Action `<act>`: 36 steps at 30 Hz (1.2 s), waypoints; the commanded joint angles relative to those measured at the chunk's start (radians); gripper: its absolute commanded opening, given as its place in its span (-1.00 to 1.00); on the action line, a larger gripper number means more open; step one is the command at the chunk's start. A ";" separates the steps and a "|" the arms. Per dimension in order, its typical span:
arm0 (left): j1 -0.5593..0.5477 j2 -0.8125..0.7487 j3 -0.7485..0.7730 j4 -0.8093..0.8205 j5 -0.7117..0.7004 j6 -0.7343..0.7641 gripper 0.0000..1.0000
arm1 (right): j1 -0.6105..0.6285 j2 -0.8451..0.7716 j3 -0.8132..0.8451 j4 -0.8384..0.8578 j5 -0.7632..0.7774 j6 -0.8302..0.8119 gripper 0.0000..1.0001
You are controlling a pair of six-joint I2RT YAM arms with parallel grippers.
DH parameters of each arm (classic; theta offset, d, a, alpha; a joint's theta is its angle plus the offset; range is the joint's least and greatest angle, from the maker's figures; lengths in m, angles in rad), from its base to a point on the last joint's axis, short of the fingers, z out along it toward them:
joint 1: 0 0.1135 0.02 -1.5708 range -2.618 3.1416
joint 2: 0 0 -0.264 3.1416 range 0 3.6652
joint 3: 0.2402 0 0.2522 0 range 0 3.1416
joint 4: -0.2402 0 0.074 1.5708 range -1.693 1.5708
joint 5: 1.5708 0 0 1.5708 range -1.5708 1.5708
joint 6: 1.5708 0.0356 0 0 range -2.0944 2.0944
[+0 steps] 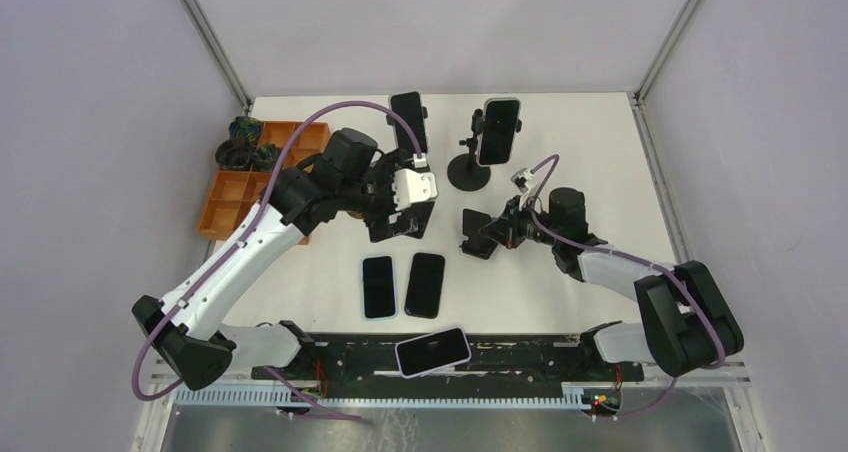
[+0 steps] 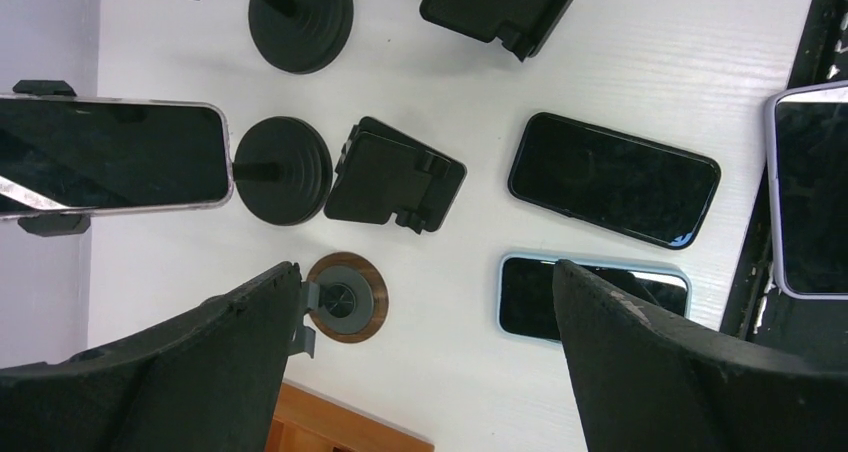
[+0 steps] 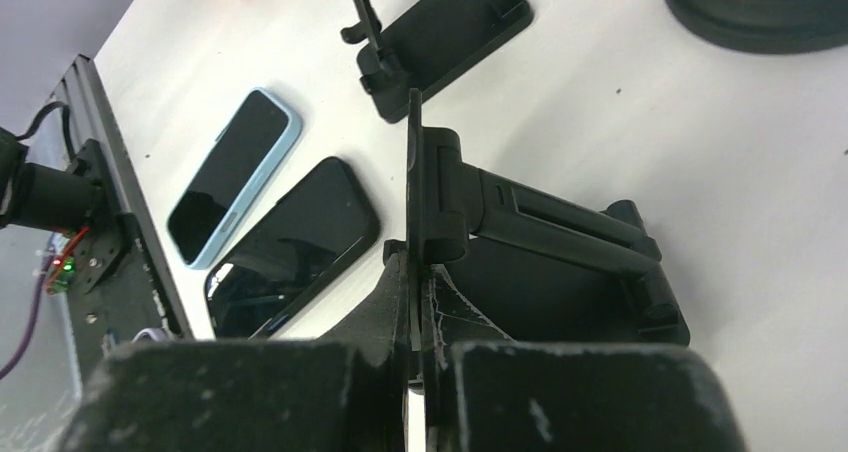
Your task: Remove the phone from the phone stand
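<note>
Phone (image 1: 498, 130): clipped upright on phone stand (image 1: 468, 172).
Left pincer (image 2: 425, 272): yours gapes wide, empty, above surface (image 2: 600, 52).
Right pincer (image 3: 412, 307): you pinch folding stand (image 3: 560, 242) plate.

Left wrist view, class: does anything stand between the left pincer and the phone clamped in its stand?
Nothing visibly blocks the phone. Its stand's round base and a folded stand sit lower, toward the left pincer.

White table (image 1: 600, 152), grey walls (image 1: 100, 82) (evenly lit)
</note>
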 commanded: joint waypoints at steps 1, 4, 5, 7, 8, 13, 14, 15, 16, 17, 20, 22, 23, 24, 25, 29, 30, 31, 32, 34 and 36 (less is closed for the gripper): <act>0.003 -0.031 0.011 0.005 0.001 -0.075 0.99 | -0.016 0.051 0.014 0.133 -0.003 -0.088 -0.90; 0.003 -0.036 0.022 0.012 0.004 -0.097 1.00 | -0.026 0.068 0.032 0.098 0.048 -0.169 -0.77; 0.003 -0.035 0.027 0.012 -0.001 -0.103 1.00 | -0.031 0.074 0.047 0.071 0.060 -0.188 -0.71; 0.003 -0.031 0.036 0.012 -0.017 -0.126 1.00 | -0.036 0.075 0.071 0.019 0.094 -0.219 -0.53; 0.004 -0.029 0.038 0.012 -0.022 -0.136 1.00 | -0.038 0.073 0.081 -0.010 0.118 -0.233 -0.45; 0.035 -0.033 0.030 0.025 -0.027 -0.178 1.00 | -0.037 -0.010 0.078 -0.113 0.221 -0.245 0.24; 0.046 -0.031 0.031 0.025 -0.020 -0.186 1.00 | -0.034 -0.037 0.072 -0.129 0.234 -0.246 0.54; 0.055 -0.030 0.030 0.025 -0.012 -0.191 1.00 | -0.031 -0.064 0.065 -0.153 0.241 -0.250 0.95; 0.075 -0.028 0.031 0.026 -0.002 -0.198 1.00 | -0.023 -0.102 0.055 -0.174 0.244 -0.253 0.97; 0.086 -0.027 0.032 0.026 0.012 -0.205 1.00 | -0.013 -0.142 0.043 -0.196 0.249 -0.256 0.96; 0.153 -0.017 0.034 0.029 0.045 -0.219 1.00 | 0.092 -0.290 -0.008 -0.251 0.295 -0.286 0.96; 0.192 -0.011 0.037 0.029 0.067 -0.223 1.00 | 0.219 -0.372 -0.030 -0.300 0.333 -0.313 0.96; 0.208 -0.007 0.039 0.029 0.072 -0.223 1.00 | 0.287 -0.405 -0.043 -0.315 0.339 -0.327 0.96; 0.221 -0.005 0.040 0.030 0.072 -0.223 1.00 | 0.339 -0.435 -0.053 -0.330 0.333 -0.346 0.96; 0.231 -0.003 0.041 0.030 0.073 -0.223 1.00 | 0.386 -0.451 -0.062 -0.340 0.320 -0.359 0.96; 0.252 -0.006 0.033 0.028 0.085 -0.207 1.00 | 0.578 -0.488 -0.099 -0.349 0.256 -0.464 0.96; 0.253 -0.008 0.030 0.028 0.089 -0.204 1.00 | 0.613 -0.479 -0.101 -0.354 0.234 -0.507 0.96; 0.253 -0.011 0.029 0.027 0.093 -0.206 1.00 | 0.652 -0.460 -0.096 -0.366 0.227 -0.533 0.96; 0.253 -0.012 0.029 0.026 0.097 -0.209 1.00 | 0.683 -0.430 -0.082 -0.378 0.230 -0.568 0.96; 0.255 -0.016 0.029 0.026 0.099 -0.212 1.00 | 0.748 -0.348 -0.048 -0.414 0.231 -0.622 0.96; 0.255 -0.019 0.029 0.025 0.099 -0.212 1.00 | 0.820 -0.246 -0.005 -0.455 0.250 -0.676 0.96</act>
